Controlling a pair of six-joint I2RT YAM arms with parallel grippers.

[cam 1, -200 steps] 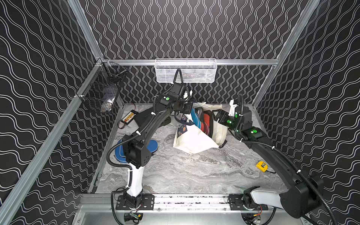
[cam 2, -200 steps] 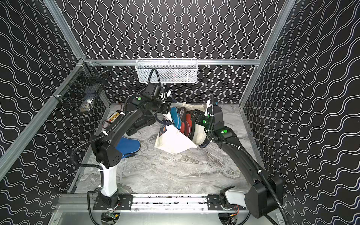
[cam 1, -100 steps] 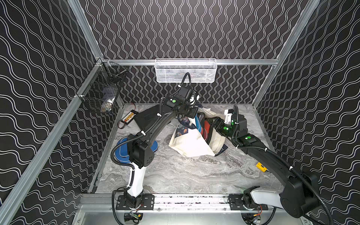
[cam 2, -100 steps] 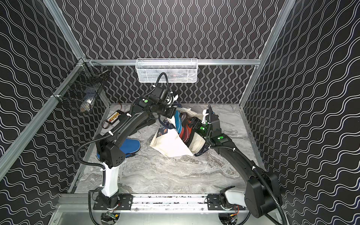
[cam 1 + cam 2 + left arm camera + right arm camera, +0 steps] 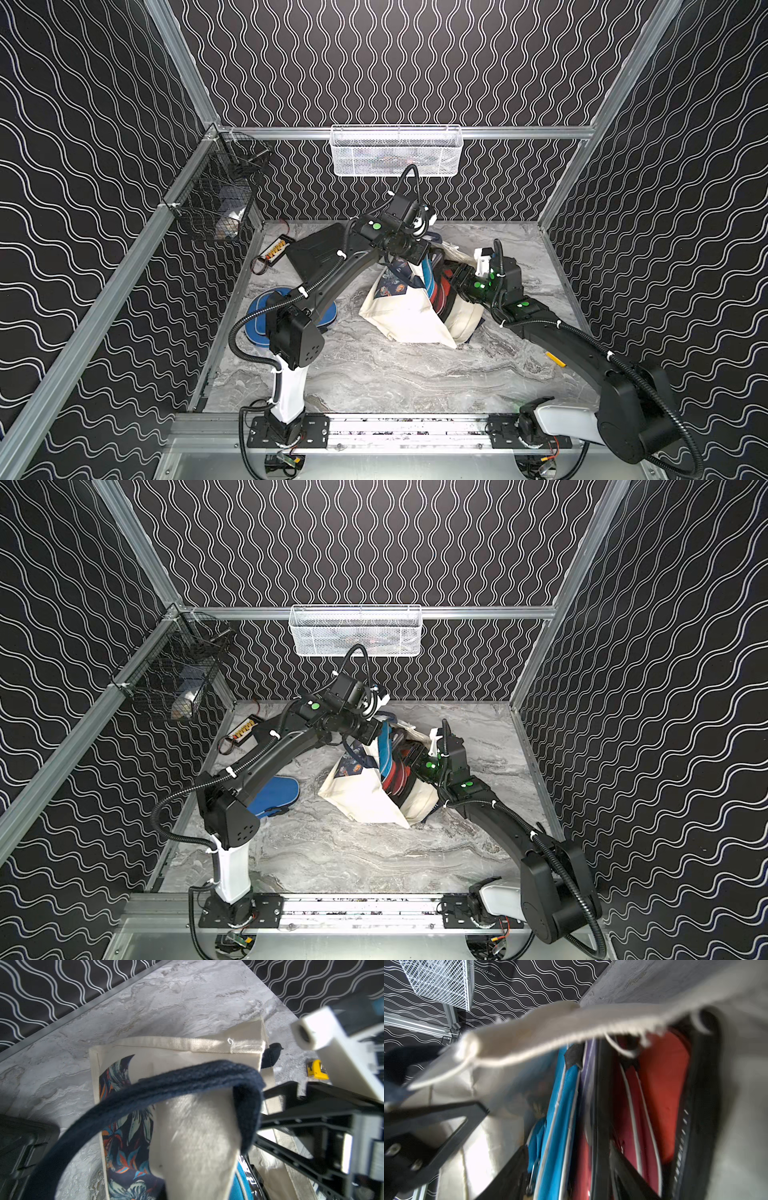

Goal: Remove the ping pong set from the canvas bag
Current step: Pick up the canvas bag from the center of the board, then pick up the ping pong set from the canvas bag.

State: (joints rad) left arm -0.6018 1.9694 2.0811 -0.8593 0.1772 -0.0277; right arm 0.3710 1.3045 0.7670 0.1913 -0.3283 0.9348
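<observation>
Item: ping pong set (image 5: 444,286), red and blue, on edge inside the open mouth of the canvas bag (image 5: 405,311), which slumps on the table (image 5: 374,374) toward 1 o'clock of centre. Step in hand: grasp for extraction, with the left gripper (image 5: 411,255) clamped on the bag's top edge at 12 o'clock and the right gripper (image 5: 568,1145) in the mouth at 3 o'clock, jaws apart astride the set. Next move calls for a firm close on the set, then a pull toward 3 o'clock.
</observation>
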